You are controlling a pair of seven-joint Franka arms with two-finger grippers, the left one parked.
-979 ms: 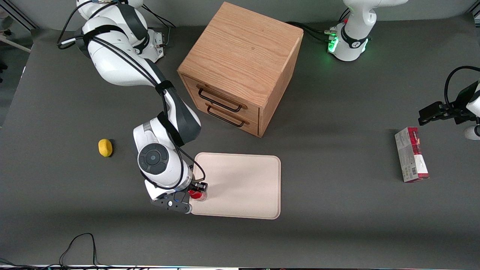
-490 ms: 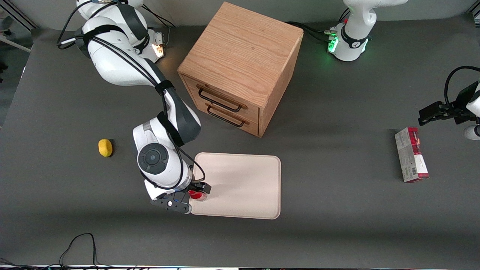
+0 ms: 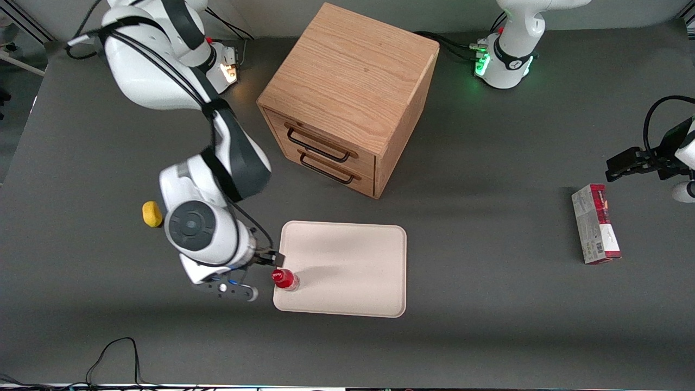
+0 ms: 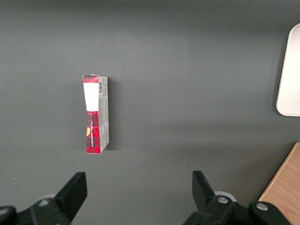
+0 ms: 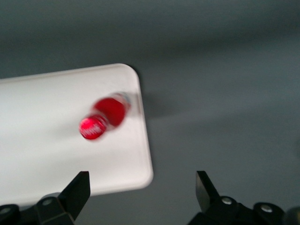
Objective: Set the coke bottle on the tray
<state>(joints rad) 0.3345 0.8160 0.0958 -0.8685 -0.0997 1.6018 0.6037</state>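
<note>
Standing upright on the tray [image 3: 353, 260] near its corner, the coke bottle [image 3: 284, 279] is freed; the gripper [image 3: 259, 271], fingers spread wide, has drawn away beside the tray.

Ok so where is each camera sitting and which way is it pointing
Front view: high, facing both arms, looking down on the tray, coke bottle, cabinet; gripper beside the bottle.
Right wrist view: looks down past its open jaws at bottle and tray.
Left wrist view: looks down at the carton, own jaws showing.
All three share the tray.
</note>
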